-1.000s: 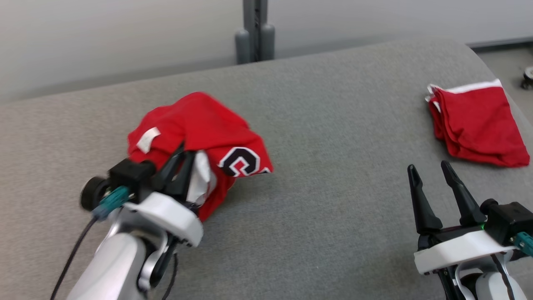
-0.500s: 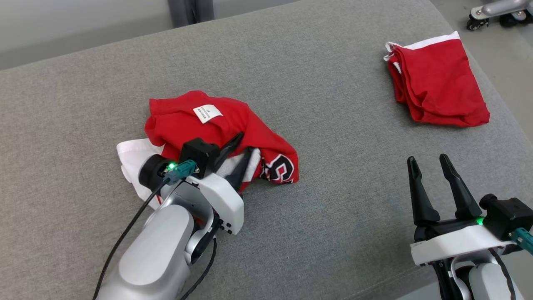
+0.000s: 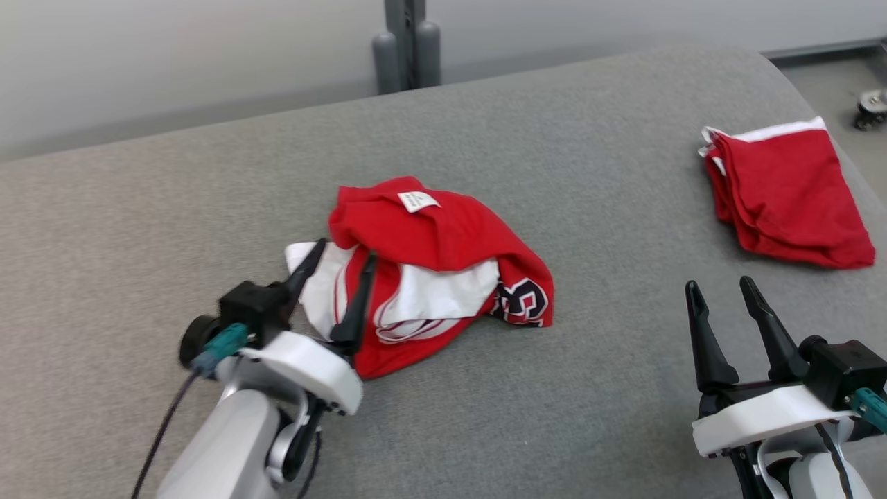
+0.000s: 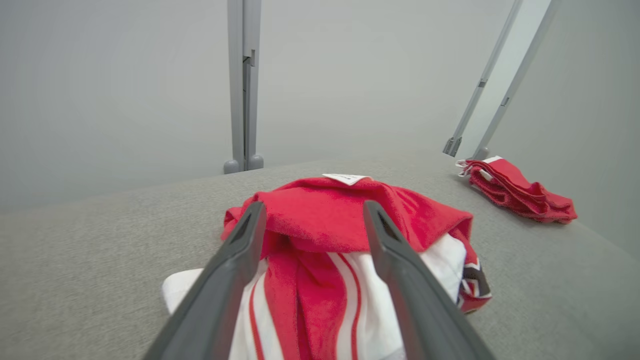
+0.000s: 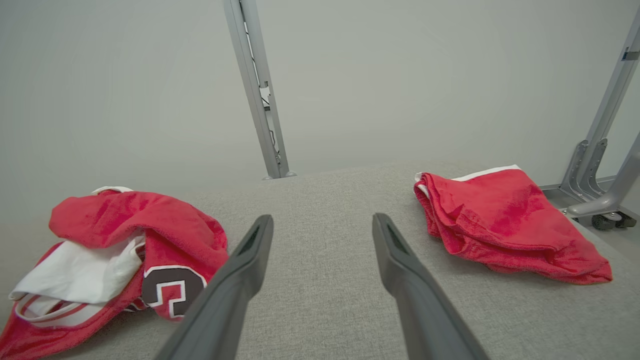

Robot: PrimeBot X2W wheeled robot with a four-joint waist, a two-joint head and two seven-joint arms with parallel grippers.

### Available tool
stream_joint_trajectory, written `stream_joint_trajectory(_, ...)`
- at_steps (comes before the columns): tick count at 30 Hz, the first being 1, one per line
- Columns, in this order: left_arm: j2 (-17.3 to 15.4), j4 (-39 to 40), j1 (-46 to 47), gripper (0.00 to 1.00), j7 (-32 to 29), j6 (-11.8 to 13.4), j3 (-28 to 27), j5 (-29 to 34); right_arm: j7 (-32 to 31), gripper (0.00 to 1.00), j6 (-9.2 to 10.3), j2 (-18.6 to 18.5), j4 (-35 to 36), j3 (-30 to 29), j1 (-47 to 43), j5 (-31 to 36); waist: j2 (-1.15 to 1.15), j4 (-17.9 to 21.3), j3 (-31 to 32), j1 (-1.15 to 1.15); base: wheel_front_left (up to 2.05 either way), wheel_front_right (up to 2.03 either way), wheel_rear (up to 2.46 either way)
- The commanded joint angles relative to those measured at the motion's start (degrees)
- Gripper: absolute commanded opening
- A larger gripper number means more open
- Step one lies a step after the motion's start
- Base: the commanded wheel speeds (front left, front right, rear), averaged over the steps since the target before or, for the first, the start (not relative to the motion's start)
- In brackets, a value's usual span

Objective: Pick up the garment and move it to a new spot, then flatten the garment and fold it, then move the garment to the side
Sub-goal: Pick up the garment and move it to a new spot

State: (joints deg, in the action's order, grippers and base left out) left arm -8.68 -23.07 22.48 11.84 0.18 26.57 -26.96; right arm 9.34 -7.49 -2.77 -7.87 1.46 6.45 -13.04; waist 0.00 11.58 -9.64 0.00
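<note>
1. Left gripper (image 3: 346, 249): jaws spread wide, nothing gripped. Its two dark fingers straddle the near-left edge of the garment (image 3: 443, 235), over a white-and-red striped part. Cannot tell whether they touch the cloth.
2. Garment: red, crumpled in a heap near the middle of the grey cushion (image 3: 554, 138). White panels show on the near side, a small white label (image 3: 418, 201) sits on top, and a black letter (image 3: 523, 301) outlined in white is at its right end.
3. Right gripper (image 3: 717, 283): jaws apart, empty, above bare cushion at near right, well apart from the heap.
4. Folded red cloth (image 3: 790, 201), white hem, lies at the cushion's far right.
5. Grey post (image 3: 407, 41) stands behind the cushion.
</note>
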Motion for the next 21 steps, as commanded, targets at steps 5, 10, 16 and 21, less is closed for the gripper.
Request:
stream_joint_trajectory(5, -3.36, 3.42, -4.85, 1.0, 1.66, 3.39, -5.79, -2.72, -1.63, 1.0, 0.0, -0.3, 0.82, -0.34, -1.65, 1.12, 0.0, -5.35, 4.47, 0.0, 0.0, 0.0, 0.0)
stream_joint_trajectory(10, -5.66, 4.95, -8.07, 1.0, 2.32, 4.16, -9.72, -4.82, -2.63, 1.0, 0.0, -0.3, 1.06, -0.17, -2.45, 1.47, 0.0, -7.14, 5.94, 0.0, 0.0, 0.0, 0.0)
stream_joint_trajectory(16, -9.18, 5.11, -12.55, 1.0, 2.86, 3.38, -13.42, -6.56, -3.79, 1.0, 0.0, -0.29, 1.17, -0.22, -3.75, 2.16, 0.0, -8.66, 7.83, 0.0, 0.0, 0.0, 0.0)
stream_joint_trajectory(21, -10.75, 6.59, -16.43, 1.0, 3.01, 3.46, -14.57, -6.44, -4.61, 1.0, 0.0, -0.28, 1.23, -0.12, -5.0, 2.59, 0.0, -9.06, 9.18, 0.0, 0.0, 0.0, 0.0)
